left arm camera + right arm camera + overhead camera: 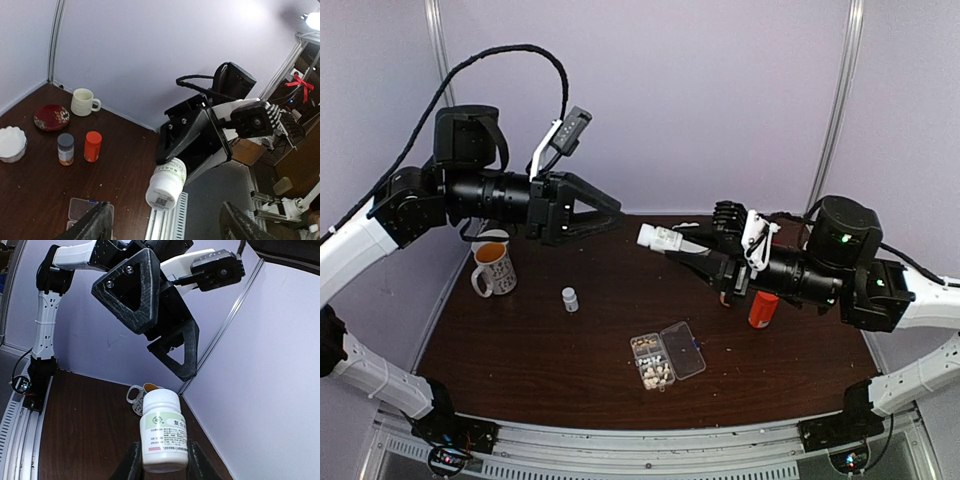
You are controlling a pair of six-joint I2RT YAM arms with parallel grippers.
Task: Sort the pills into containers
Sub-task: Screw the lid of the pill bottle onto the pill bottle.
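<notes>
The clear organiser box (682, 349) lies open on the brown table near the front middle. Cream-white pills (653, 366) fill several of its cells. My right gripper (676, 244) is shut on a white pill bottle (658, 238) with a closed cap, held on its side high above the table's middle. In the right wrist view the bottle (164, 437) sits between the two fingers (131, 463). My left gripper (603, 210) is open and empty, raised, pointing at the bottle from the left. The left wrist view shows the bottle (166, 186) cap-first between my spread fingers (95, 225).
A patterned mug (495, 268) stands at the left. A tiny white bottle (570, 299) stands left of centre. An orange bottle (763, 309) stands under the right arm. The left wrist view also shows a red plate (51, 117), a white bowl (11, 143) and a grey-capped bottle (65, 149).
</notes>
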